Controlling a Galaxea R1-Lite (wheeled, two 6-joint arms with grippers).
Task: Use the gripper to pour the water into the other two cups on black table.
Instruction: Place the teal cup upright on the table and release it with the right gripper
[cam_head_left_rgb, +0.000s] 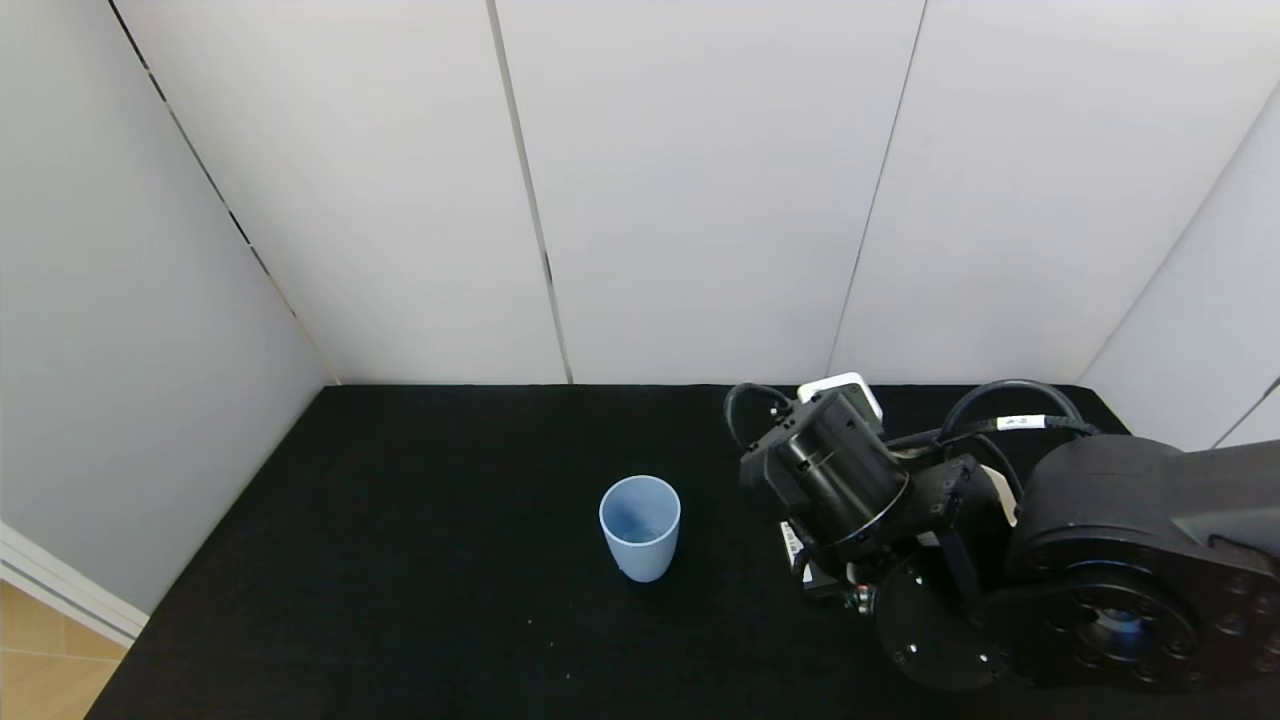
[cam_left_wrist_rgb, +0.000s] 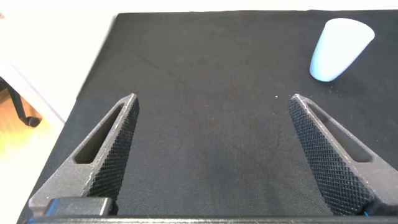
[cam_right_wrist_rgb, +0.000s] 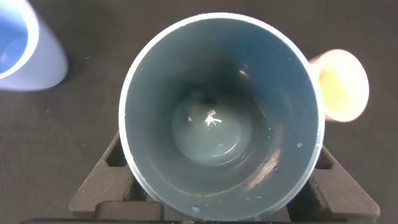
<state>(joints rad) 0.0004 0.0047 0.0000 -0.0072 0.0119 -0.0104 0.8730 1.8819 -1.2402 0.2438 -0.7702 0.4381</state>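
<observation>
My right gripper is shut on a teal-green tumbler and holds it upright, open end toward the wrist camera. A little water glints at its bottom, and drops cling to the inner wall. The light blue cup stands upright mid-table, left of my right arm; it also shows in the right wrist view and the left wrist view. The cream-beige cup stands on the other side of the held tumbler; in the head view the arm hides it. My left gripper is open and empty over the black table.
White panel walls close in the table at the back and both sides. The table's left edge drops to a wood floor. My right arm's bulky base covers the table's right front.
</observation>
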